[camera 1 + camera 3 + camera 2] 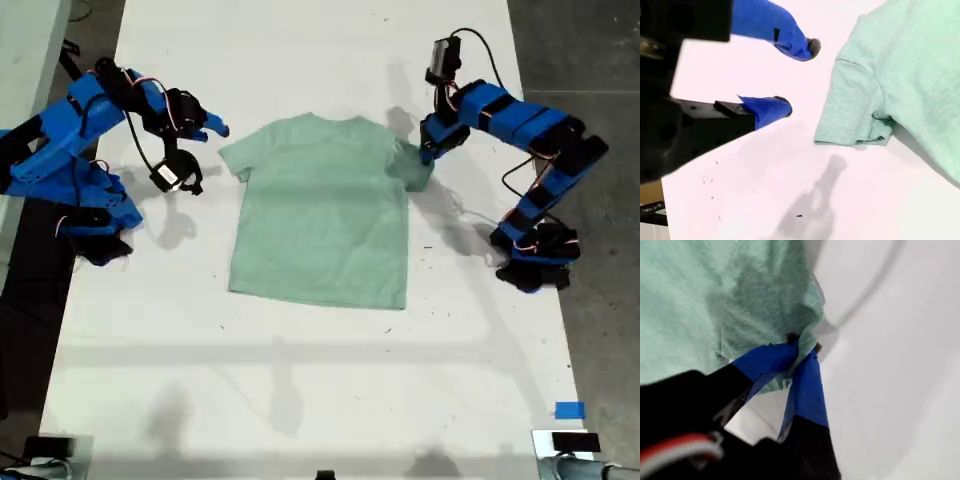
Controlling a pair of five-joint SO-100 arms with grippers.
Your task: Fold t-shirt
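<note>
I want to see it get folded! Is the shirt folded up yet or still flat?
Still flat: the t-shirt lies spread on the table, body unfolded. My first end effector pinches one sleeve, which looks bunched.

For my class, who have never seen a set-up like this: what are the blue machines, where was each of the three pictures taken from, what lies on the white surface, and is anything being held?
The blue machines are two small robot arms standing on a white table. One picture looks down from above on the whole scene. The other two come from cameras mounted on the arms, each looking along its own gripper.

Between the arms a pale mint-green t-shirt lies flat. A small piece of blue tape sits near the exterior view's lower right corner.

My first gripper belongs to the arm at the exterior view's right. Its two blue fingers are pinched on the edge of the shirt's sleeve there.

My second gripper, on the arm at the exterior view's left, is open and holds nothing. It hovers beside the other sleeve, without touching it.
</note>
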